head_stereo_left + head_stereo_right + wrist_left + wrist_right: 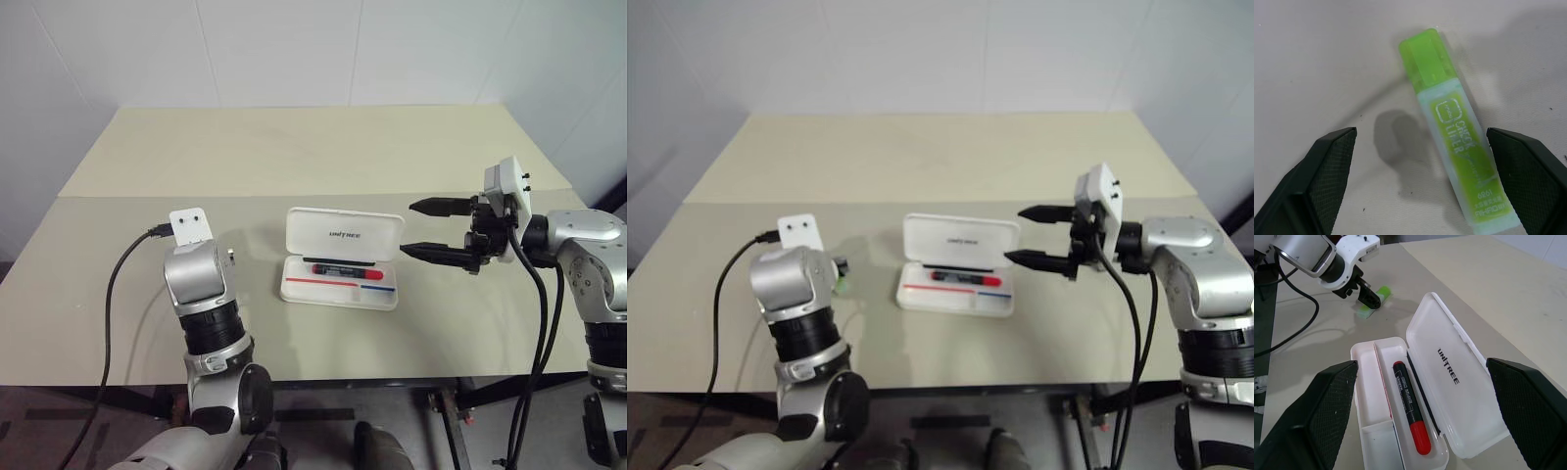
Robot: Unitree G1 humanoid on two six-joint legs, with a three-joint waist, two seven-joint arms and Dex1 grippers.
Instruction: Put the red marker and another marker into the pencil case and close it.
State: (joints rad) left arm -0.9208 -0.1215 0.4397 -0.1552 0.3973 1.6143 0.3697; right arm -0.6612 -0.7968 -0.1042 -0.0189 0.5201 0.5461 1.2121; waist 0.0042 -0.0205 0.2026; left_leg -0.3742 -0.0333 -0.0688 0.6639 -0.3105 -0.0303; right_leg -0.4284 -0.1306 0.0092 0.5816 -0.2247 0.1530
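The left gripper (pixel 1420 186) is hovering over the green marker (pixel 1457 147), jaws spread wide and nothing between them gripped; the marker is lying flat on the desk (pixel 294 147), skewed and nearer one finger than the other. Closing off-centre risks flicking the stubby barrel aside or pinching only its end. Further right, the pencil case (pixel 340 267) is standing open with the red marker (pixel 347 270) lying in its tray. The right gripper (pixel 437 229) is holding level beside the lid, jaws spread and empty, pointing toward the case; drifting nearer could knock the lid.
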